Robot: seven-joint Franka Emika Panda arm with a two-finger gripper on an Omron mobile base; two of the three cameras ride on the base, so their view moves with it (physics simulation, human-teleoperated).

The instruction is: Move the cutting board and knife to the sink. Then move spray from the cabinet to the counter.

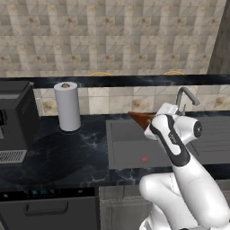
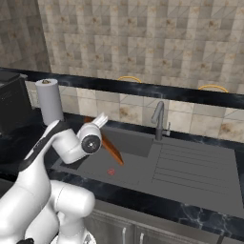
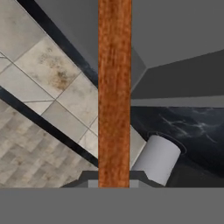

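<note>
My gripper [image 3: 113, 181] is shut on the cutting board [image 3: 114, 87], a reddish-brown wooden slab seen edge-on as a straight band up the hand view. From the right base view the cutting board [image 2: 112, 148] slants down from the hand into the dark grey sink [image 2: 138, 169]. Its far corner [image 1: 138, 117] pokes out left of the arm above the sink [image 1: 130, 146]. Whether its low end touches the basin floor I cannot tell. The black counter [image 1: 67, 152] lies left of the sink. The knife and the spray are out of view.
A white paper towel roll [image 1: 67, 106] [image 2: 50, 101] [image 3: 155, 159] stands on the counter left of the sink. A black appliance [image 1: 15, 117] sits at the far left. The metal faucet [image 1: 185, 96] [image 2: 158, 119] rises behind the sink. A small red mark [image 2: 111, 172] lies on the basin floor.
</note>
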